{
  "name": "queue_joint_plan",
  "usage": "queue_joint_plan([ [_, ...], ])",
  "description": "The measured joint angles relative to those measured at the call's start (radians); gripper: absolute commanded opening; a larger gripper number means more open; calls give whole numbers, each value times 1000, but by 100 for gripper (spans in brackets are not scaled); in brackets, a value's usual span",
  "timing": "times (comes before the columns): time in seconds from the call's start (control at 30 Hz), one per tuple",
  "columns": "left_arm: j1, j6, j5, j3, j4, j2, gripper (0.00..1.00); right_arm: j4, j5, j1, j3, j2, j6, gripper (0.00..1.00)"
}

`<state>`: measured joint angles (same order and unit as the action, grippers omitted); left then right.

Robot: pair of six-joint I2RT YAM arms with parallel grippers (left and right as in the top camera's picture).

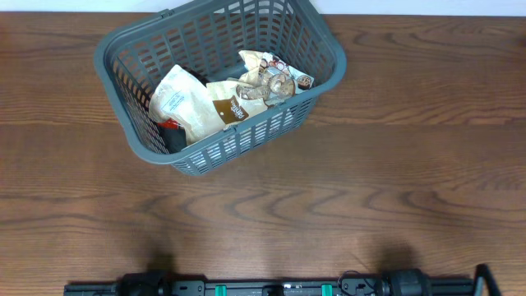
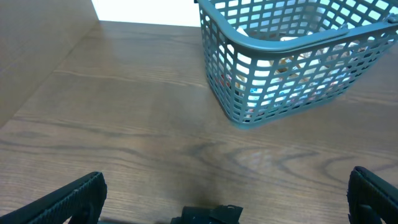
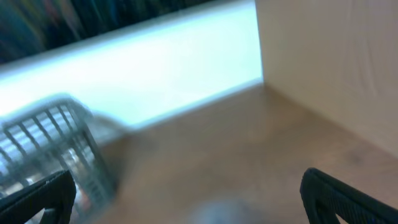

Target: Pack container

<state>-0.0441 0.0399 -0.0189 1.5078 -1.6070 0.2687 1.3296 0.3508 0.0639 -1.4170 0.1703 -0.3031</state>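
On the tabletop [image 1: 370,189] the container [image 1: 246,136] looks light and stiff; grab its rim [image 1: 339,59]; left pincer [image 2: 227,193] and right pincer [image 3: 186,196] are spread wide

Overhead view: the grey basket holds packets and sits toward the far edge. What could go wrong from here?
The dark grey slotted plastic basket stands skewed close to the wooden table's far edge; a tug on the rim might tip it. The crumpled printed packet, topmost in the pile, could then spill.
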Motion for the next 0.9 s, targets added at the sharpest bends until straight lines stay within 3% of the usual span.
queue_joint_plan([
  [0.27, 0, 0, 0, -1, 0, 0, 99, -434, -23, -21, 185, -23, 5, 99],
  [0.53, 0, 0, 0, -3, 0, -1, 98, -915, -122, -64, 594, -159, 18, 99],
  [0.9, 0, 0, 0, -4, 0, -1, 99, -1427, -256, -88, 1057, -159, 26, 99],
])
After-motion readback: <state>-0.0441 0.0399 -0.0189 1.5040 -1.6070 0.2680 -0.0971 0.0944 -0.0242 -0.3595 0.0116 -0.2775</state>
